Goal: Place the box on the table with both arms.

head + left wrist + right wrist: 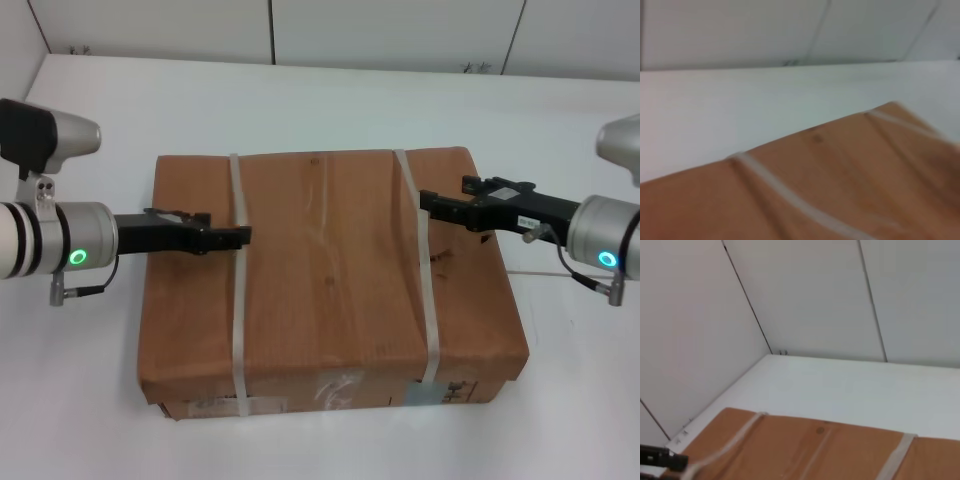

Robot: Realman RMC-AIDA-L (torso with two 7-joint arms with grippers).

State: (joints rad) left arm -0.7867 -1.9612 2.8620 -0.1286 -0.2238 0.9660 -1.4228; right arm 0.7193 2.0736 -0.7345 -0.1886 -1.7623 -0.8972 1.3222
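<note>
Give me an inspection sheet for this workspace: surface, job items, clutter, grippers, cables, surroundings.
Surface: white table, smooth, wider than the box.
Job's things: brown box lies flat on the table; two white straps cross its top; labels on its front edge.
Clutter: nothing seen.
Grippers: left gripper reaches over the box top at the left strap; right gripper reaches over the top at the right strap. Whether either grips a strap cannot be told.
Cables: a short grey cable loops at each wrist; a thin light line lies on the table at the right.
Surroundings: white panelled walls behind the table.
</note>
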